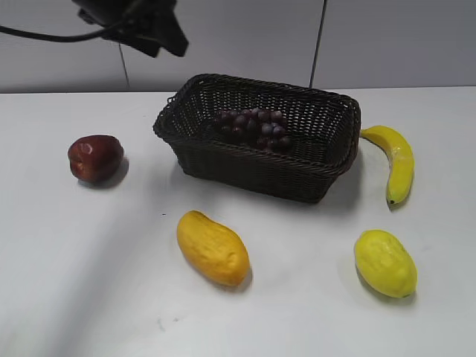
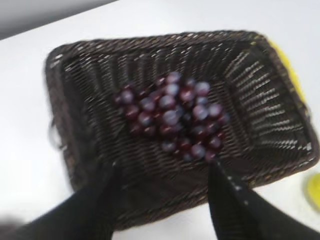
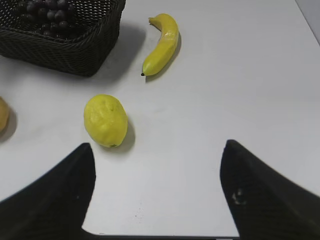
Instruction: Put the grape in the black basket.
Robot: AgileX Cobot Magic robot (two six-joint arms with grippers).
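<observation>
The bunch of dark purple grapes is lying inside the dark woven wicker basket, so the job looks done. The left gripper is hovering above, fingers spread and empty; the right gripper is hanging wide too.

Left wrist view blurred throughout.

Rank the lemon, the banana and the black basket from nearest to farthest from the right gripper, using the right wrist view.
From the open right gripper:
1. Lemon, just ahead, to the left.
2. Banana, farther ahead, near centre.
3. Black basket, top left corner, holding the grape.
</observation>
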